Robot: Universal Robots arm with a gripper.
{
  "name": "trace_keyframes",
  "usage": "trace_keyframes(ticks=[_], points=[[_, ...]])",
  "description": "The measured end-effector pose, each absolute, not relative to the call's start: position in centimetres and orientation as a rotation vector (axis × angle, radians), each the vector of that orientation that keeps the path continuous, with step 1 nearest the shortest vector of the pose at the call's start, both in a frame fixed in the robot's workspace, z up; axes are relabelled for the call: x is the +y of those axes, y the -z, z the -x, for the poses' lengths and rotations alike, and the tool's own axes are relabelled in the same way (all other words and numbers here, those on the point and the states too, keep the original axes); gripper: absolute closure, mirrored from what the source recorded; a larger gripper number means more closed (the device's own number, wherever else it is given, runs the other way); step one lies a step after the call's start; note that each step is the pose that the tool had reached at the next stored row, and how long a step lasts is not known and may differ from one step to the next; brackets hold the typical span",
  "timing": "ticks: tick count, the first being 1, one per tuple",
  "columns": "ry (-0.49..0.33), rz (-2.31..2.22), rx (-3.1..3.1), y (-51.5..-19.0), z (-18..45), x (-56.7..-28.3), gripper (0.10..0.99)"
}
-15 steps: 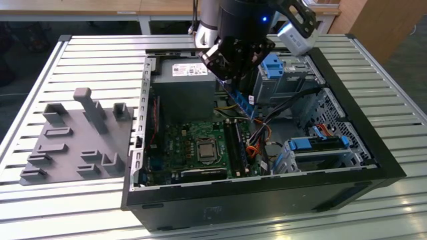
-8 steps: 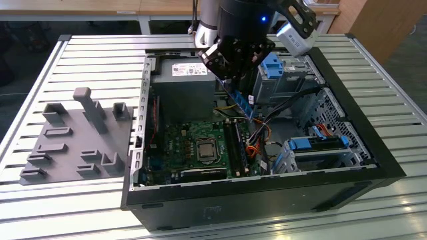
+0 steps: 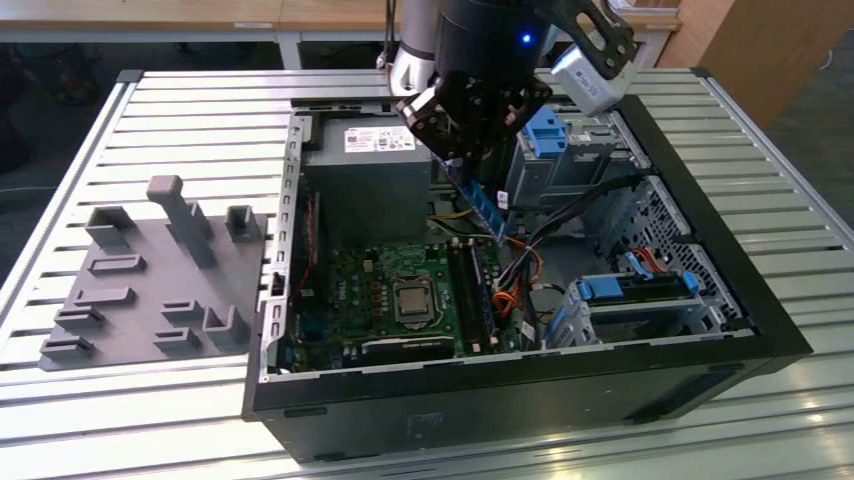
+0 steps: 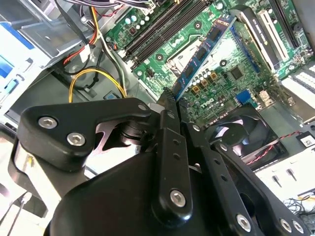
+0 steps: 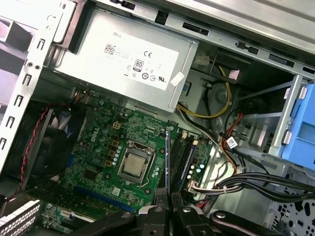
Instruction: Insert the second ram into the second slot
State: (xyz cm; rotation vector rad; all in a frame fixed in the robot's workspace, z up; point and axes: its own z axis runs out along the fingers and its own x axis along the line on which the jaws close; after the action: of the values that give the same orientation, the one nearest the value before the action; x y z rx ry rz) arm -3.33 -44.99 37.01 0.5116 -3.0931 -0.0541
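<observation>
Above the open computer case (image 3: 534,385), in the upper centre of the exterior view, my end effector (image 3: 463,162) is clamped shut on the second ram (image 3: 489,205), pinching the top of the blue stick so that its length hangs down and slightly slanted into the case. Its lower end hovers over the motherboard (image 3: 360,290), close to the dark memory slots (image 3: 470,290) that run beside the processor socket (image 3: 408,298). I judge it is not yet seated, and I cannot tell which slot it lines up with. In the second wrist view the second ram (image 4: 206,49) runs out from between my fingers with its small dark chips showing along the face, and in the first wrist view I see it edge-on, as a thin line over the slots. I judge this stick to be light and stiff but fragile: a thin board that will not bend kindly, with chips and contacts best left untouched. The sound hold is on its flat faces near the top edge, squarely, so it cannot pivot. The case stands on the slatted counter (image 3: 174,120), and a grey fixture (image 3: 147,270) lies in the left of the exterior view.
</observation>
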Motion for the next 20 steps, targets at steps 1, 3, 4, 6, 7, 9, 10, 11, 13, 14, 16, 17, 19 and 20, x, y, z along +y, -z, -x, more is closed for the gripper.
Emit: trace_keyframes(ticks=[1,3,4,6,7,9,10,11,13,14,16,17,19,20], points=[[0.054,-0.506,-3.094,-37.01,3.33,-44.99,0.949],[0.054,-0.495,-3.096,-37.01,3.33,-44.99,0.949],[0.054,-0.491,-3.097,-37.02,3.33,-44.99,0.949],[0.054,-0.482,-3.098,-37.01,3.33,-44.99,0.949],[0.054,-0.477,-3.099,-37.01,3.33,-44.99,0.949],[0.054,-0.468,-3.1,-37.01,3.33,-44.99,0.949],[0.054,-0.464,-3.101,-37.02,3.33,-44.99,0.949],[0.054,-0.459,-3.102,-37.02,3.33,-44.99,0.949],[0.054,-0.449,-3.104,-37.01,3.33,-44.99,0.949],[0.054,-0.443,-3.104,-37.01,3.33,-44.99,0.949],[0.054,-0.431,-3.106,-37.01,3.33,-44.99,0.949],[0.054,-0.422,-3.108,-37.01,3.33,-44.99,0.949],[0.053,-0.399,-3.111,-37.01,3.33,-44.99,0.949],[0.053,-0.386,-3.113,-37.0,3.33,-44.99,0.949]])
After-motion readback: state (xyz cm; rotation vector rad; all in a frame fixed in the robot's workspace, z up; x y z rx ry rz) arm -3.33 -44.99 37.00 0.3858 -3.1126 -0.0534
